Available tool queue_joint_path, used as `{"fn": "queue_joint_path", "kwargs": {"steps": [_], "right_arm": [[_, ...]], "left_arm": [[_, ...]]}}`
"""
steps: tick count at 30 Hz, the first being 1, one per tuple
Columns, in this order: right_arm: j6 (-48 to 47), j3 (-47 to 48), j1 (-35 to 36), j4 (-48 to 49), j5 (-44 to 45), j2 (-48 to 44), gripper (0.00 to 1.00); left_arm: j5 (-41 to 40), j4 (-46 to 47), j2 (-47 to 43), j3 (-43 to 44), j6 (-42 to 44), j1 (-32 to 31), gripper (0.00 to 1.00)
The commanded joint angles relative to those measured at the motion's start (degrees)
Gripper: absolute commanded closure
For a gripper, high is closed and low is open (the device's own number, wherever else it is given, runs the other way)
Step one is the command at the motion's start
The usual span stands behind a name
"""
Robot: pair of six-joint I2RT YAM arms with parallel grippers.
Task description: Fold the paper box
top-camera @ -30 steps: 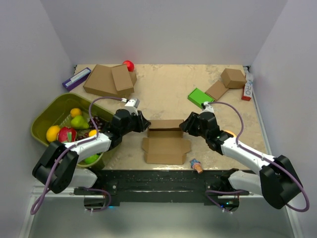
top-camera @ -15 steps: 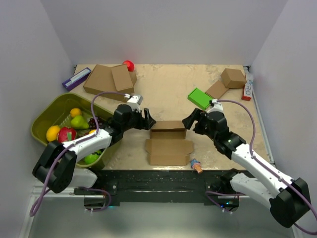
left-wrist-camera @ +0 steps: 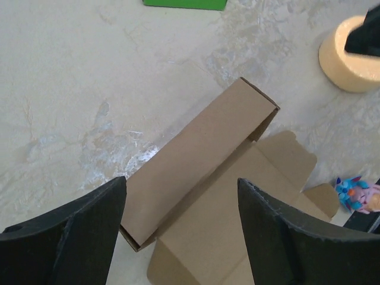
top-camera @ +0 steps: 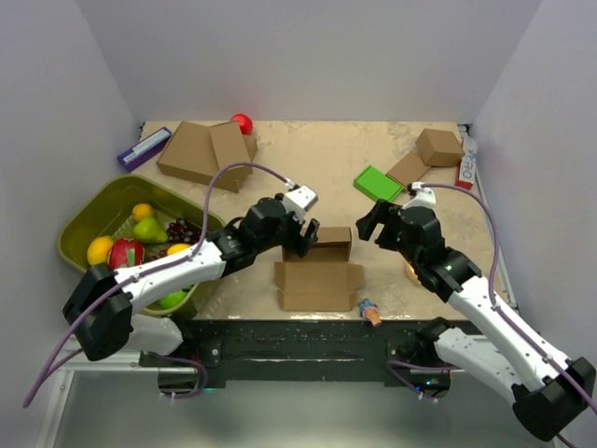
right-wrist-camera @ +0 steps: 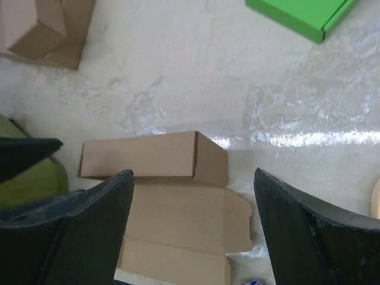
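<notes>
The paper box (top-camera: 317,285) lies near the table's front edge, brown cardboard with its rear part folded up into a long narrow wall (top-camera: 325,243) and its front panel flat with side tabs. My left gripper (top-camera: 303,233) hovers at the wall's left end, open, with nothing between its fingers. In the left wrist view the paper box (left-wrist-camera: 196,160) shows below the left gripper (left-wrist-camera: 181,180). My right gripper (top-camera: 373,224) hangs open just right of the wall, apart from it. The right wrist view has the paper box (right-wrist-camera: 154,155) under the right gripper (right-wrist-camera: 193,172).
An olive tray (top-camera: 84,217) of fruit sits at the left. Stacked brown boxes (top-camera: 201,149), a red ball (top-camera: 242,122) and a purple item (top-camera: 143,147) lie at the back left. A green flat box (top-camera: 378,183) and small brown box (top-camera: 438,147) lie at the back right. A toy figure (top-camera: 369,311) and yellow disc (left-wrist-camera: 353,56) lie by the box.
Both grippers have opened and let go of the box's ends. The left arm has swung right over the box; the right arm has lifted and drawn back.
</notes>
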Motion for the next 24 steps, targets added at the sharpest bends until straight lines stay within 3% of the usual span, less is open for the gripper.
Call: {"fn": "queue_joint_path", "kwargs": {"steps": [1,5,9,15,19,24], "right_arm": [[-1.94,3.26,-0.26,-1.50,3.20,-4.45,0.13],[-1.42,2.56,-0.18,-2.29,2.68,-7.71,0.12],[-0.97,1.50,-0.26,-1.95,1.89,-10.34,0.11],[-0.54,0.89,-0.26,-1.50,0.04,-10.96,0.11],[-0.36,0.36,-0.26,-0.89,0.04,-11.67,0.11],[-0.36,0.27,-0.26,-0.63,0.04,-11.76,0.12]], "left_arm": [[-9.15,-7.37,3.11,3.52,16.25,-3.38,0.18],[-7.50,-4.31,3.03,0.90,19.69,-6.62,0.17],[-14.76,2.28,4.43,-1.57,23.82,-9.80,0.15],[-16.37,4.93,9.53,0.01,26.63,-11.73,0.13],[-22.07,6.42,14.18,1.15,28.48,-12.61,0.13],[-27.78,10.72,16.74,1.77,29.80,-12.88,0.21]]}}
